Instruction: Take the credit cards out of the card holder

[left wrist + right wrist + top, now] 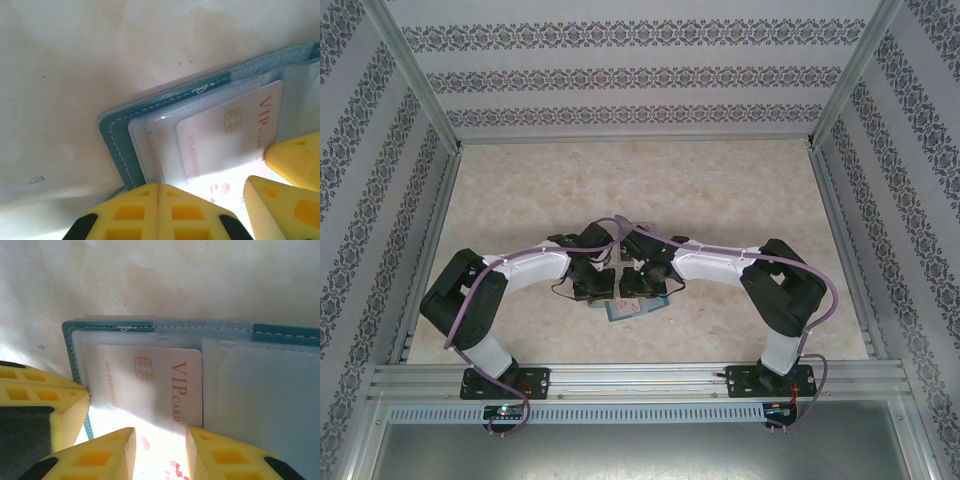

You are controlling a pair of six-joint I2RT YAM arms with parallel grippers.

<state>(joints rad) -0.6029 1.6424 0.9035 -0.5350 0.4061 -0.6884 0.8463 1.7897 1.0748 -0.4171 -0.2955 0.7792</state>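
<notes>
Top view: both arms meet over the open card holder (625, 312) in the middle of the surface (720, 200). Left wrist: left jaws clenched together at the holder's teal edge, and a credit card (225, 140) lies flat on its clear sleeves. Right wrist: right jaws released, parted over the card's lower edge.

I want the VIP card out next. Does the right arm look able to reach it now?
Probably yes: the right fingers stand apart over the near edge of the VIP card, nothing between; the left fingers sit shut on the card holder.
</notes>
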